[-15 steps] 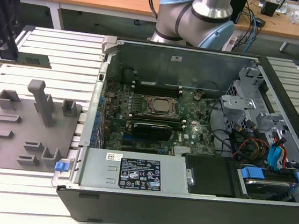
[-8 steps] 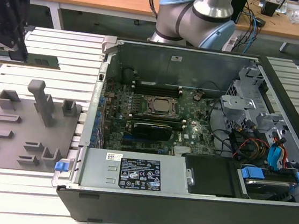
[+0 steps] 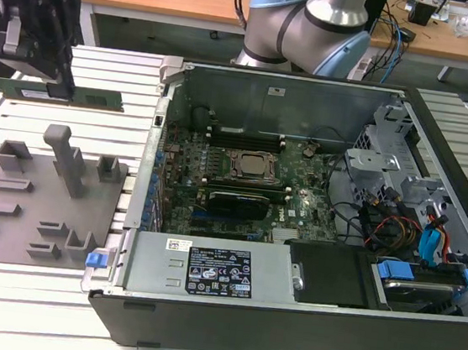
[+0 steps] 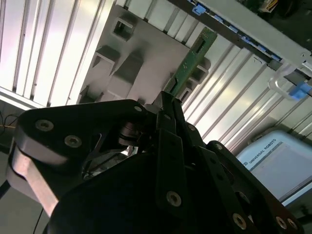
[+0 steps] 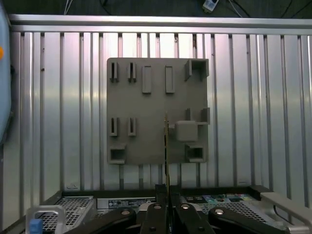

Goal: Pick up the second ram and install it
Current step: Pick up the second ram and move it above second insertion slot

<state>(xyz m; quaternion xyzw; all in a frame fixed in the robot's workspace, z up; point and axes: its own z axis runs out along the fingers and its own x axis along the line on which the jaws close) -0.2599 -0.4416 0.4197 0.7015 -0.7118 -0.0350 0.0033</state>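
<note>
Above the slatted metal counter (image 3: 33, 304) and the grey fixture plate (image 3: 28, 202), the gripper (image 3: 58, 86) is closed on the second ram (image 3: 91, 97), held clear beside the open computer case (image 3: 284, 324), so picking seems done and installing not yet

A grey fixture plate (image 3: 41, 199) is seen lying flat on a slatted metal table (image 3: 35, 287). Raised blocks and slots are spread over it, and a tall post (image 3: 66, 160) stands near its twelve o'clock edge in the exterior view. An open computer case (image 3: 283, 337) is set just beside the plate at three o'clock. Inside, a green motherboard (image 3: 302, 204) with a processor socket (image 3: 250, 166) is exposed. A silver power supply (image 3: 165, 260) is placed at six o'clock of the socket, and tangled cables (image 3: 385, 222) and a blue-tabbed drive (image 3: 394, 271) are found towards four o'clock. A wooden table (image 3: 194, 2) is visible behind the case at twelve o'clock.
</note>
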